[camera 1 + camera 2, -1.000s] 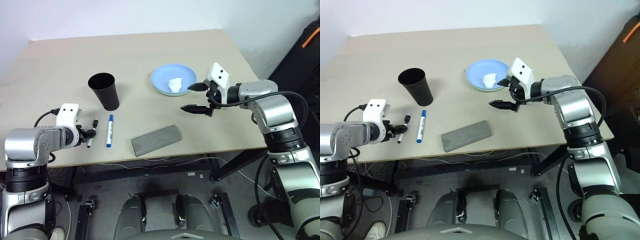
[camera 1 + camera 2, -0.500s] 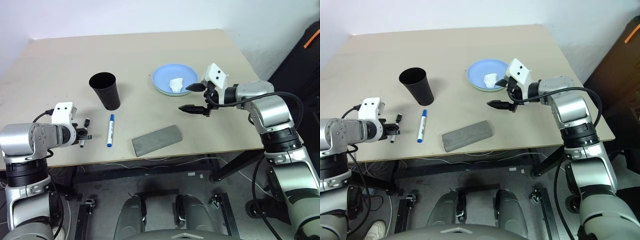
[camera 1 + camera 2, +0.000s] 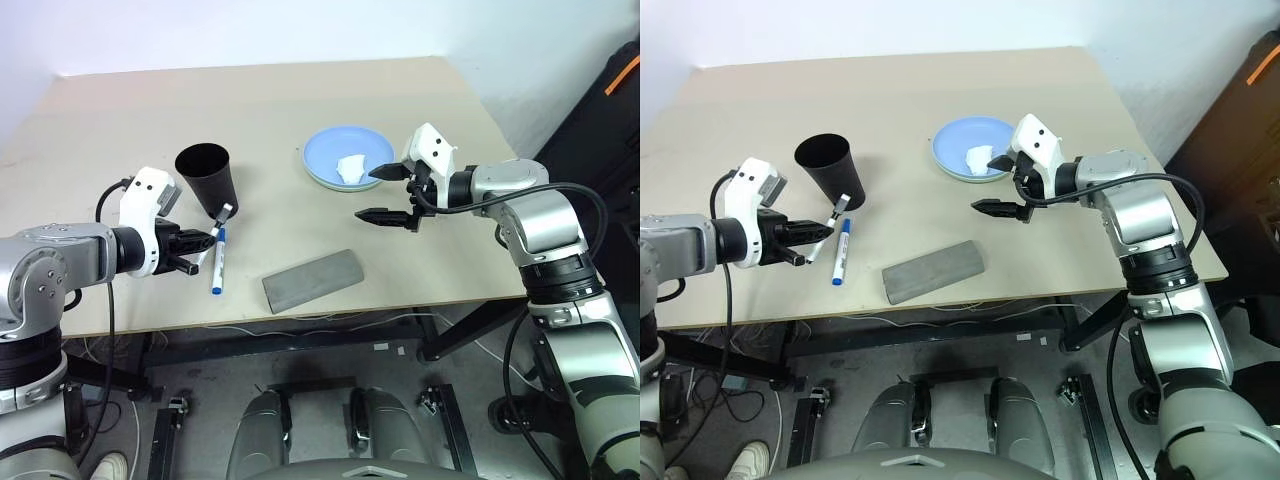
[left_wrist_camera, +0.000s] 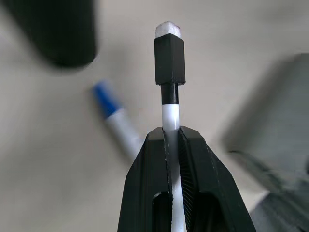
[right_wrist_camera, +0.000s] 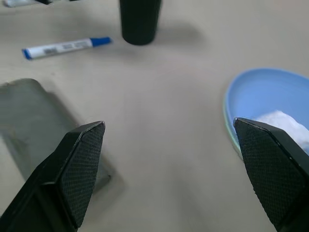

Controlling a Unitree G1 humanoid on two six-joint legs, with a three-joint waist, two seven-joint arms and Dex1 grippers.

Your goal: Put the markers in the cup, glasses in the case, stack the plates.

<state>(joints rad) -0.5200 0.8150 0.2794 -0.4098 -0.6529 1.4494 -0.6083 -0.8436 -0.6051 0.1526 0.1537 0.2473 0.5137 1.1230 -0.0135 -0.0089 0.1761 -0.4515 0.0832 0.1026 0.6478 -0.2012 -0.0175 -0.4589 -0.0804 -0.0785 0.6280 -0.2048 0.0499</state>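
My left gripper (image 3: 205, 241) is shut on the black-capped marker (image 3: 220, 220). It holds the marker tilted in the air just in front of the black cup (image 3: 207, 180), cap end (image 4: 169, 60) pointing away from the fingers. The blue-capped marker (image 3: 219, 262) lies flat on the table below it. The grey case (image 3: 312, 280) lies closed near the front edge. The light blue plate (image 3: 340, 150) rests on the pale green one, whose rim peeks out. My right gripper (image 3: 368, 194) hovers open beside the plates, holding nothing. The glasses are out of view.
A crumpled white tissue (image 3: 350, 166) lies in the blue plate. The table's front edge (image 3: 330, 312) runs just below the case, and a black box with an orange strap (image 3: 620, 80) stands off the table at the right.
My left gripper shut on the black-capped marker and lifted it off the table, up and right toward the cup. The right arm has stayed put.
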